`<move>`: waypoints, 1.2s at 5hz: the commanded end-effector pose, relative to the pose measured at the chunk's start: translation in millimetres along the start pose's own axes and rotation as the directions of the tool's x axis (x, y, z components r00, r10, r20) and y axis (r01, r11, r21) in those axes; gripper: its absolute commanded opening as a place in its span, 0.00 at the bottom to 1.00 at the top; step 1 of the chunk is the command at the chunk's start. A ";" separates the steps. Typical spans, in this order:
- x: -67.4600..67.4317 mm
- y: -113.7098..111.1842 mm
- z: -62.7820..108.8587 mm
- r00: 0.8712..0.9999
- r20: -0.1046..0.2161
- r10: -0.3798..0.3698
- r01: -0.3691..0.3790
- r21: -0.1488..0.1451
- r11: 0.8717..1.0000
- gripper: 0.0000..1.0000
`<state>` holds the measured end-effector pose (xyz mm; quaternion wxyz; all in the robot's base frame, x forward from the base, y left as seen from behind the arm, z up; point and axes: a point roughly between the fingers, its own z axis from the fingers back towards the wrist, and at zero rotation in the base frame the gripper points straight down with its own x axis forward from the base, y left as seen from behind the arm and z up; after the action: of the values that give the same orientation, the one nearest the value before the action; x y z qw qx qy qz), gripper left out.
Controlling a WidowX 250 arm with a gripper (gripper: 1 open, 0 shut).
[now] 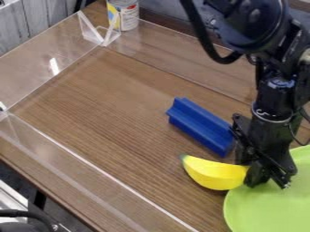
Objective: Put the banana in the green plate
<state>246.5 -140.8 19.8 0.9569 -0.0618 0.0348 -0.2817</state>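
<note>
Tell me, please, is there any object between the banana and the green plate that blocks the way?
Nothing visible does. The banana lies on the table right beside the green plate, with the gripper shut on its right end. The blue block sits behind the banana, away from the plate.

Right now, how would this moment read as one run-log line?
pincer: shut on banana | banana: on table, beside green plate, not yet in it | blue block: behind banana
</note>
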 end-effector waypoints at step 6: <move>-1.7 -3.2 -10.4 0.998 -0.048 -0.034 0.033 -0.022 0.999 0.00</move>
<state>248.6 -142.5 19.2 0.9555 -0.0624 0.0431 -0.2850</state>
